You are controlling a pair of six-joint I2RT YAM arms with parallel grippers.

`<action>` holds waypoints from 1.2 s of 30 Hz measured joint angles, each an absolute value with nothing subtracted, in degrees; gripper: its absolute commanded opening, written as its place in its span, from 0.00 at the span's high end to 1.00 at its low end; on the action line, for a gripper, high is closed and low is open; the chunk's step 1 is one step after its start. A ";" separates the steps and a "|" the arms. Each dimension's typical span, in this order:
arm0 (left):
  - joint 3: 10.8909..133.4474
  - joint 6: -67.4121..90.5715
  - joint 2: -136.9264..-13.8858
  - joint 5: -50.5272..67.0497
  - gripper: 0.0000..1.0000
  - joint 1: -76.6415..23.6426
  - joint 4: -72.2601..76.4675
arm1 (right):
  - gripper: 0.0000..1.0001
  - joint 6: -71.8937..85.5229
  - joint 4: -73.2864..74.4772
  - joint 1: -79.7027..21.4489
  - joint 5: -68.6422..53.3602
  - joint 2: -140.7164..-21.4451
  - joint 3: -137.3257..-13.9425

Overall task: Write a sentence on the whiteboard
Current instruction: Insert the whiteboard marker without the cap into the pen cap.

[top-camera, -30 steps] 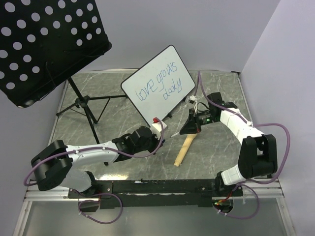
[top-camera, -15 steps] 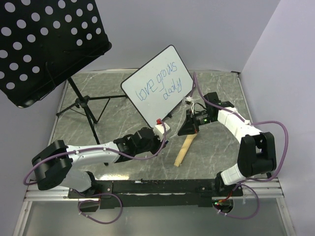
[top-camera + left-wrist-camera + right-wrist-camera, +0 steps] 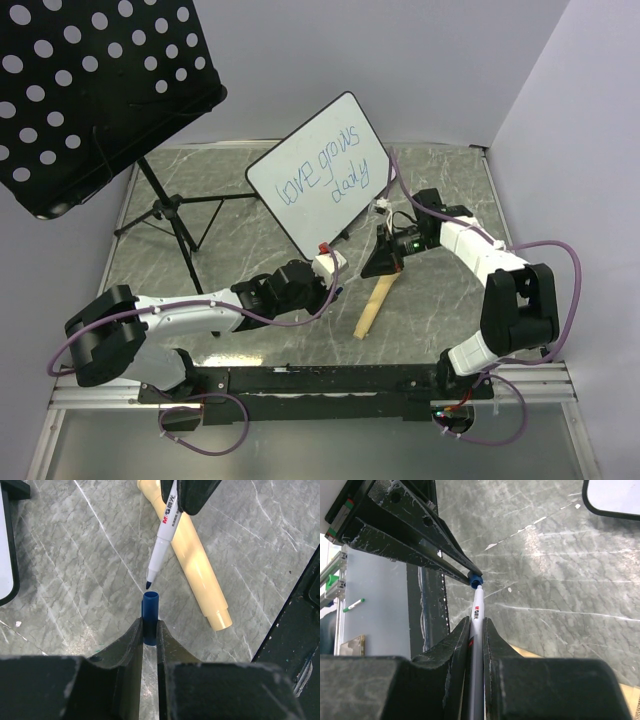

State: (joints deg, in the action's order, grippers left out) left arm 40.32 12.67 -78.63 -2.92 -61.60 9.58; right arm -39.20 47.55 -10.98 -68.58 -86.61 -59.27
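– Left pincer (image 3: 150, 625), how did you have it?
– Jaws narrow, nearly shut, clamped on the blue cap (image 3: 150, 605). I held the cap out past the fingertips, mouth toward the marker (image 3: 162, 540), so it made a steady target.
– And the right pincer (image 3: 476, 622)?
– Closed tight on the marker, tip just short of the cap's mouth, not yet in. I judged the writing done and capping the step in hand.
– Where was the board?
– From above, the whiteboard (image 3: 305, 225) stood at twelve o'clock of both pincers, the sentence (image 3: 325, 170) in blue across it. A beige tube (image 3: 200, 565) lay on the table (image 3: 75, 555) at five o'clock of the cap. The marker was well above it, not touching it.
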 measured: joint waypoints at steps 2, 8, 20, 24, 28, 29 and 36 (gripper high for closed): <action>40.32 12.67 -78.63 -2.92 0.86 -61.60 9.58 | 1.00 -39.64 48.12 -11.14 -68.62 -86.72 -59.42; 40.49 12.64 -78.65 -2.90 0.86 -61.60 9.58 | 1.00 -40.18 48.77 -11.75 -68.60 -87.35 -60.01; 40.66 12.64 -78.65 -2.81 0.86 -61.60 9.58 | 1.00 -40.40 48.99 -13.26 -68.53 -87.99 -60.10; 41.28 12.27 -78.65 -2.76 0.86 -61.73 8.91 | 1.00 -40.58 49.04 -13.74 -68.42 -88.49 -60.18; 41.98 11.38 -78.65 -2.83 0.86 -61.87 8.32 | 1.00 -41.41 49.89 -14.50 -68.36 -89.32 -61.25; 42.06 11.20 -78.65 -2.81 0.86 -61.87 8.19 | 1.00 -41.67 50.22 -14.63 -68.31 -89.52 -61.58; 42.37 9.89 -79.22 -2.37 0.87 -61.87 6.96 | 1.00 -42.37 50.83 -15.81 -67.85 -90.96 -62.02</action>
